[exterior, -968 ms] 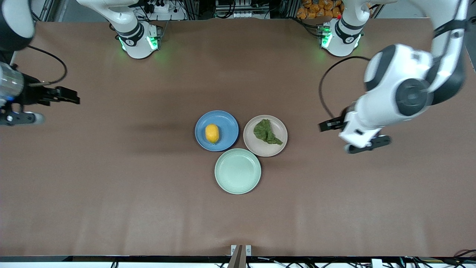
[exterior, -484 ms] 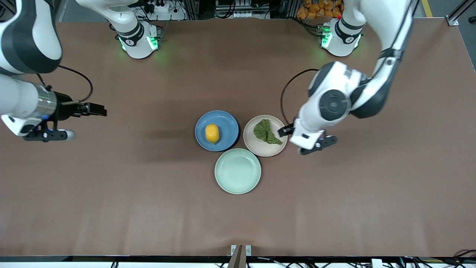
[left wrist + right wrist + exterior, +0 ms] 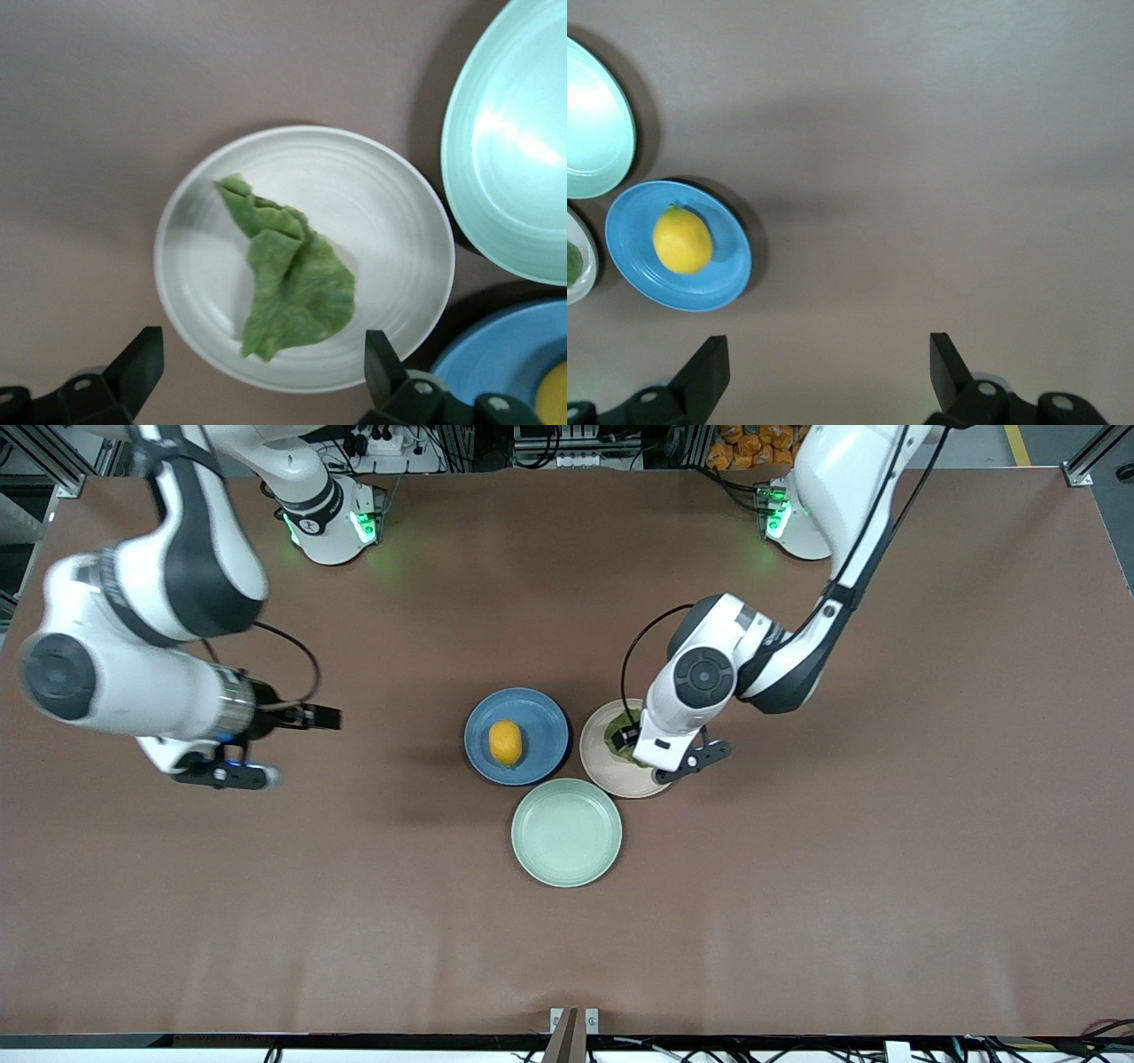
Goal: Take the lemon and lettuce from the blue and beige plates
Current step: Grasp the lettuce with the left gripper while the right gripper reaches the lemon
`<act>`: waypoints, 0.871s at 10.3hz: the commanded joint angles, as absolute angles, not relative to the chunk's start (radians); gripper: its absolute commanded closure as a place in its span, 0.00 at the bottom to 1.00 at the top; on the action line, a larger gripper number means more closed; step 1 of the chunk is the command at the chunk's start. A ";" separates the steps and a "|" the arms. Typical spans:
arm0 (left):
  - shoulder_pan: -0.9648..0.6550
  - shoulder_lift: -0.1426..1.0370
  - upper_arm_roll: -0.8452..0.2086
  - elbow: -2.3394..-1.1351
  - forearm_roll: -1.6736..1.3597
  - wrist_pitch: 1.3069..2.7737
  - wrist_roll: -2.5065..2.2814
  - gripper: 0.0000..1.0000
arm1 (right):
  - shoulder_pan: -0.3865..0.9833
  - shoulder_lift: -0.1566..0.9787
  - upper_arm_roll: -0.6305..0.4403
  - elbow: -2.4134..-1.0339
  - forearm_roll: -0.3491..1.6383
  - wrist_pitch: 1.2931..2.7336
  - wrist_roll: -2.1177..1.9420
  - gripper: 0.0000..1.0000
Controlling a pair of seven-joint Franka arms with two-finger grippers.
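Note:
The yellow lemon [image 3: 506,742] lies on the blue plate [image 3: 540,722]. Beside it, toward the left arm's end, the beige plate [image 3: 602,766] carries the wrinkled green lettuce [image 3: 297,283]. My left gripper [image 3: 261,367] hangs open over this plate, nothing between its fingers; in the front view the left gripper [image 3: 660,748] covers most of the lettuce [image 3: 617,737]. My right gripper [image 3: 217,766] is open over bare table, well off toward the right arm's end from the blue plate. Its wrist view shows the lemon [image 3: 682,241] and blue plate [image 3: 718,274] off to one side of the right gripper [image 3: 828,367].
An empty mint-green plate [image 3: 567,833] sits nearer the front camera, touching close to both other plates. The brown table [image 3: 797,912] stretches wide around the three plates. The arms' bases stand along the edge farthest from the front camera.
Both arms swung in toward the plates. The left gripper came from the left arm's end to over the beige plate. The right gripper moved closer to the blue plate. Both stayed open.

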State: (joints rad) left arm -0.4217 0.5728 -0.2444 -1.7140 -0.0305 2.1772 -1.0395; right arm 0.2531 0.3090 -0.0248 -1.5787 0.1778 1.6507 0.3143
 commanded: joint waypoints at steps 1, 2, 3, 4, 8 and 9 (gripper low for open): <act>-0.468 0.638 -0.232 -1.706 -0.005 2.255 -1.118 0.00 | 0.288 0.344 0.014 -1.597 0.193 1.744 0.427 0.00; -0.471 0.659 -0.232 -1.706 0.003 2.276 -1.127 0.01 | 0.293 0.356 0.047 -1.627 0.192 1.816 0.466 0.00; -0.486 0.675 -0.229 -1.706 0.014 2.287 -1.144 0.06 | 0.304 0.365 0.072 -1.672 0.192 1.897 0.497 0.00; -0.489 0.683 -0.227 -1.707 0.044 2.287 -1.158 0.10 | 0.330 0.383 0.081 -1.704 0.190 1.972 0.544 0.00; -0.491 0.713 -0.225 -1.709 0.097 2.286 -1.169 0.53 | 0.446 0.506 0.084 -1.709 0.154 2.153 0.698 0.00; -0.491 0.715 -0.225 -1.709 0.097 2.286 -1.169 0.75 | 0.468 0.526 0.086 -1.709 0.129 2.178 0.725 0.00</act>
